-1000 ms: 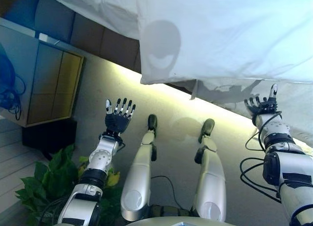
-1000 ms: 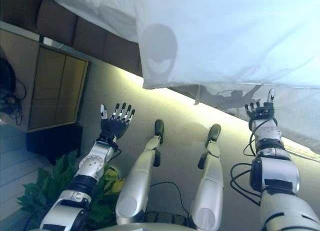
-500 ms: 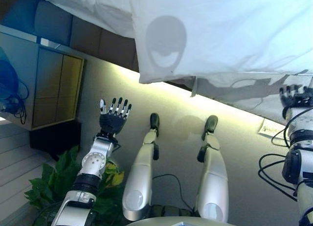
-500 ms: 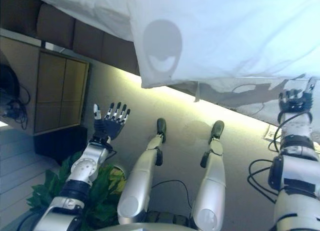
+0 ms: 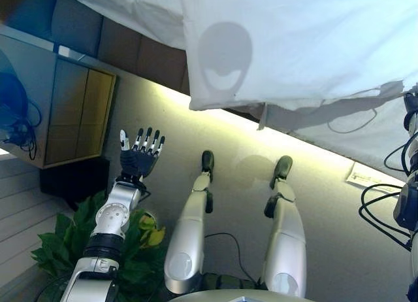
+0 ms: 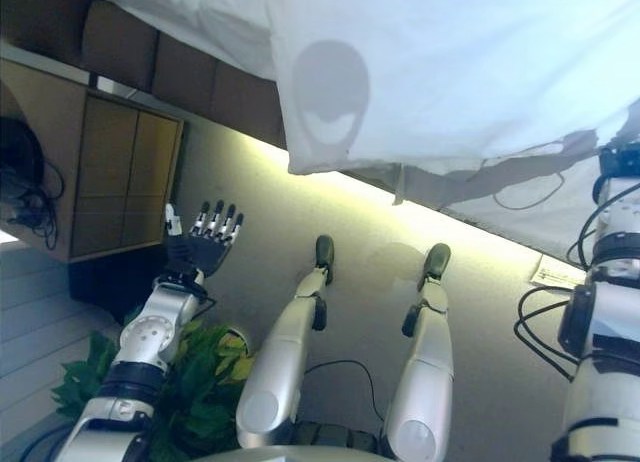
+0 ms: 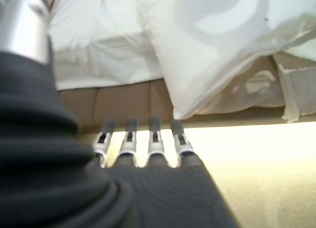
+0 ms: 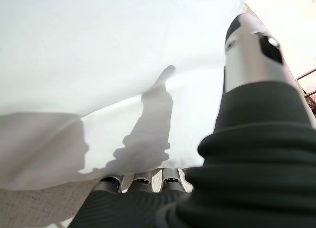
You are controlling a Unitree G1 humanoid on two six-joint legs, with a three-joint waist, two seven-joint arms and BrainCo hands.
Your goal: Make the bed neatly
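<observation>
A white duvet (image 5: 294, 40) lies over the bed, and one corner hangs past the brown padded bed base (image 5: 130, 57). Below its edge a white sheet (image 5: 339, 129) drapes toward the floor. My left hand (image 5: 138, 155) is open, fingers straight, held above the floor and apart from the bed; its wrist view shows the fingers (image 7: 153, 139) pointing at the hanging duvet corner (image 7: 207, 85). My right hand (image 6: 620, 162) is at the far right, at the duvet's edge. Its wrist view shows straight fingers (image 8: 143, 178) reaching under the duvet's edge and the thumb above it, holding nothing.
A wooden cabinet (image 5: 72, 112) stands at the left beside the bed, with dark cables (image 5: 13, 119) next to it. A green plant (image 5: 72, 250) is under my left arm. A sheet of paper (image 5: 369, 176) lies on the beige carpet near the right.
My right hand has moved to the right and up, to the duvet's edge at the view's border. My left hand has drifted a little to the left, still open.
</observation>
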